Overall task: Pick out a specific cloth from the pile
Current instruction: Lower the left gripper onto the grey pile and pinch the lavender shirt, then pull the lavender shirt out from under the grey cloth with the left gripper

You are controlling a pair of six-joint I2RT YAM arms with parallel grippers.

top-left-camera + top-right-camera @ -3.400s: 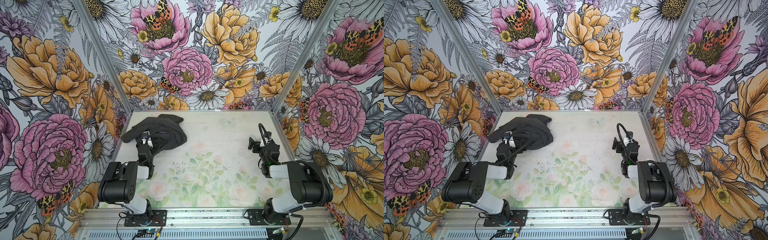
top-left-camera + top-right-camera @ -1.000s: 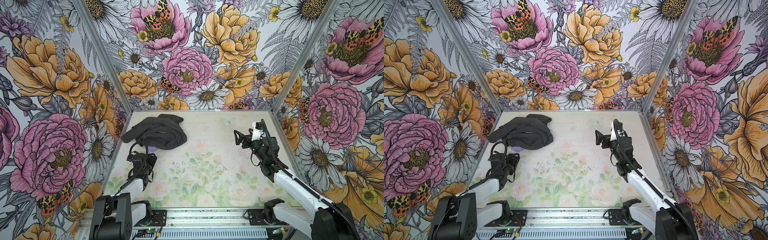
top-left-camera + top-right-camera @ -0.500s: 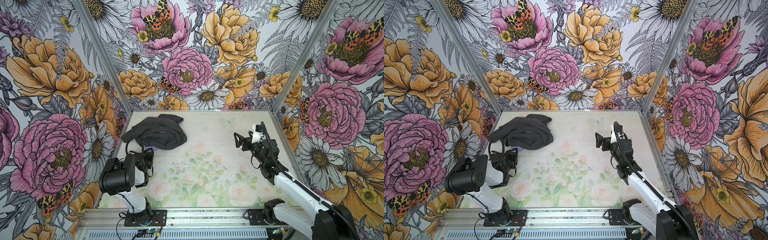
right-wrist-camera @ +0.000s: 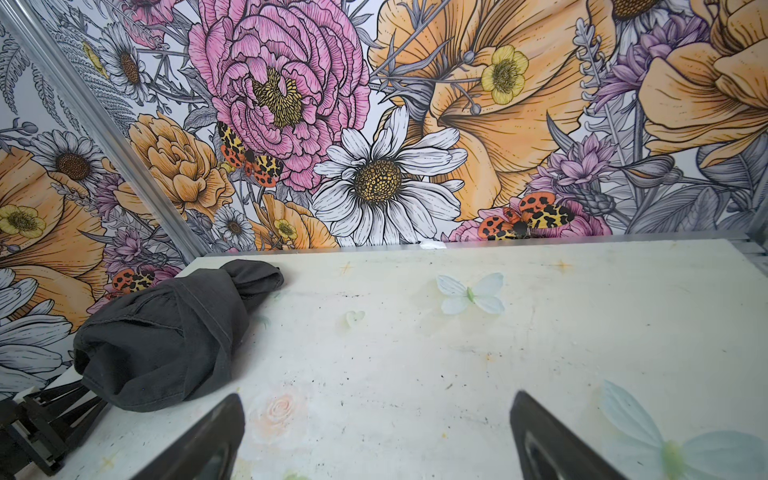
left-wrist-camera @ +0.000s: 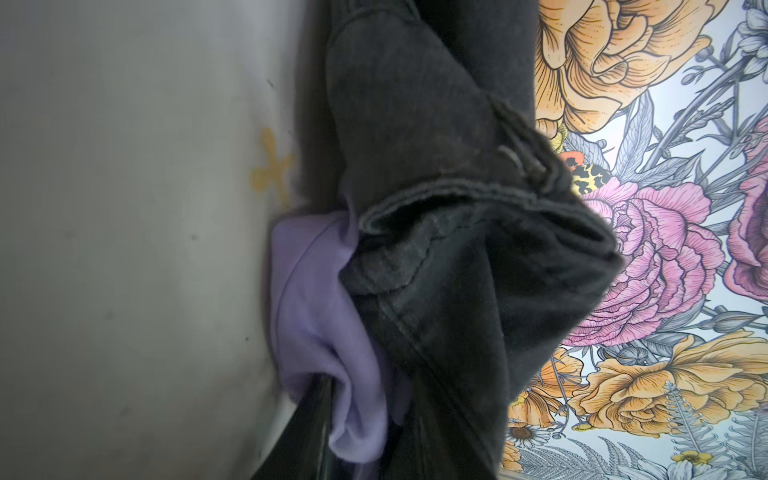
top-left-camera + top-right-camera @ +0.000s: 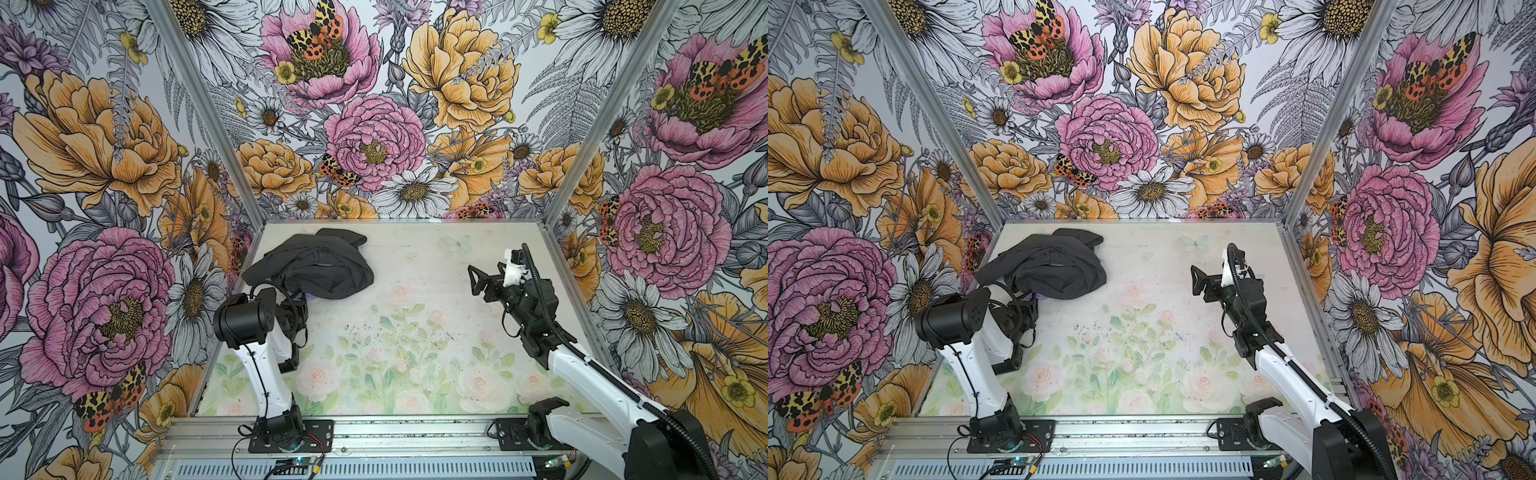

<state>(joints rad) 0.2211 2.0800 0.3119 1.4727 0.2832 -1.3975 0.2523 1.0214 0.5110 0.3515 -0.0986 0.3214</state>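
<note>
Black garments (image 6: 316, 266) over lavender cloth (image 5: 316, 291)

Soft matt lavender cloth (image 5: 316, 316) beneath coarse, stitched black denim-like garments (image 5: 436, 166); the printed surface (image 4: 415, 353) is matt and scuffed.

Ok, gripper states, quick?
Left gripper: jaws around a fold of the cloth; grip cannot be told.
Right gripper: open, empty.

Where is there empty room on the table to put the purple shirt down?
The table is bare across its middle, between the two arms, and along the back wall right of the black garments. It is crowded at the back left, where the left gripper pinches the purple shirt under that pile.
</note>
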